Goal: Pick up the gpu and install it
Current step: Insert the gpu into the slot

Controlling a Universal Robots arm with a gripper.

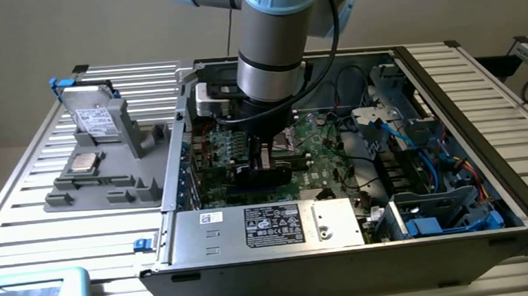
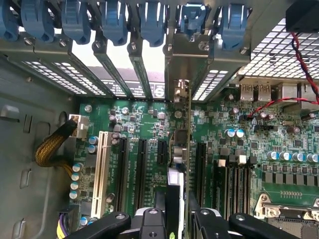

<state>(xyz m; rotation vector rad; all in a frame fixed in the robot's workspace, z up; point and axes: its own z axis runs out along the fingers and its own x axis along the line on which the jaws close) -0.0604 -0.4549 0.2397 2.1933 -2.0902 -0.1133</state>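
The gpu [image 2: 180,149] appears edge-on in the wrist view as a thin upright card, its silver end bracket at the case's rear slot opening. It stands over the green motherboard [image 2: 279,139], in line with a black expansion slot; whether it is seated I cannot tell. My gripper [image 2: 177,216] is shut on the card's near end, one black finger [image 2: 152,221] on each side. In the exterior view the gripper [image 1: 265,160] reaches down into the open computer case [image 1: 345,270], with the dark card [image 1: 262,174] under it.
Blue slot clips [image 2: 114,20] line the case's rear wall. A white slot [image 2: 103,174] and a yellow braided cable [image 2: 50,147] lie beside the card. A grey holder [image 1: 101,178] with a silver drive [image 1: 97,120] stands at the exterior view's left. Power supply [image 1: 269,227] sits in front.
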